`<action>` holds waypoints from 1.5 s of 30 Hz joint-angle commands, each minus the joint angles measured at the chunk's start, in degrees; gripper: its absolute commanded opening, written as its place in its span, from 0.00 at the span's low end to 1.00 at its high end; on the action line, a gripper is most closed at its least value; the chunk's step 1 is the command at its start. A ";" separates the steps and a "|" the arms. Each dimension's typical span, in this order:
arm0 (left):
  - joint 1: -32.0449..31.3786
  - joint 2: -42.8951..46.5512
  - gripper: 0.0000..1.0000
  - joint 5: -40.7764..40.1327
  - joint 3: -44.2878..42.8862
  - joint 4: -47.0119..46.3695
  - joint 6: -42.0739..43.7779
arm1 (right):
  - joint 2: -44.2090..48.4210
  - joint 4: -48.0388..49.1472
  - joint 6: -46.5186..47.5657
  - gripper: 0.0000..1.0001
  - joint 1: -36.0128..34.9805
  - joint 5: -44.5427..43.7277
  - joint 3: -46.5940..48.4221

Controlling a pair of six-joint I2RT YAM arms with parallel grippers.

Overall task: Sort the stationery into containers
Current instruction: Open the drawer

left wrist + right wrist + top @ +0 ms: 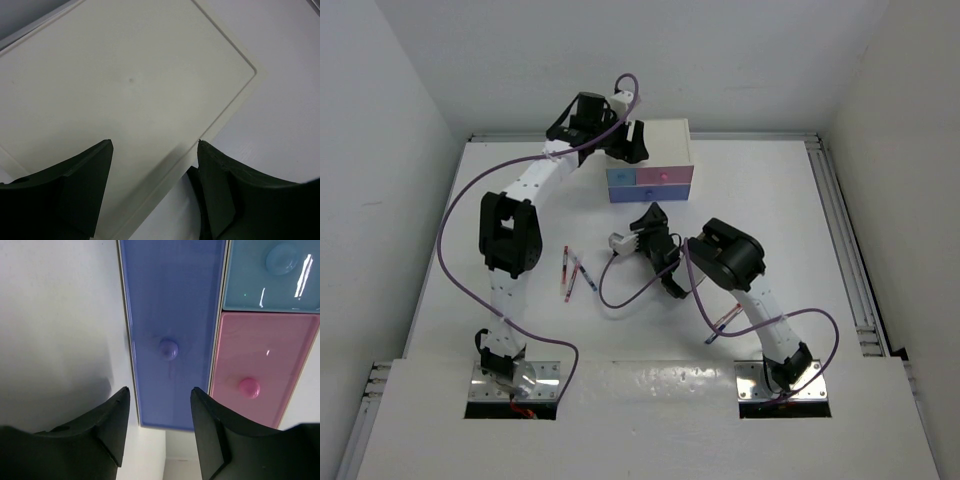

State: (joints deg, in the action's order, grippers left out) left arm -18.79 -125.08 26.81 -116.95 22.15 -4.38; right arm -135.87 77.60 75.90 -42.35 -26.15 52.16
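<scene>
While thin red and blue pens (567, 272) are lying loose on the white table (450, 250), two more pens are lying beside the right arm. Further in, the right gripper (159, 395) is hovering with jaws spread and empty, facing the wide periwinkle-blue drawer (172, 300). The pink drawer (260, 365) and the light-blue drawer (270, 285) are sitting shut beside it. Farthest back, the left gripper (154, 145) is hanging over the small white box-shaped cabinet (660, 135), jaws spread, holding nothing.

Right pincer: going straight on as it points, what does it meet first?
Probably the periwinkle drawer, near its knob, framed by the open right pincer; depth is unclear.
</scene>
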 commanded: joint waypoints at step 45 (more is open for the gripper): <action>-0.46 -1.49 0.76 -0.18 -2.85 -4.05 -2.12 | -8.27 4.05 -6.82 0.42 4.55 8.31 12.35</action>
State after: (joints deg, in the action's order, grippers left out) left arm -18.81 -125.82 26.13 -117.27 20.05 -5.67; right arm -142.58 78.96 71.61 -38.24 -19.35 63.37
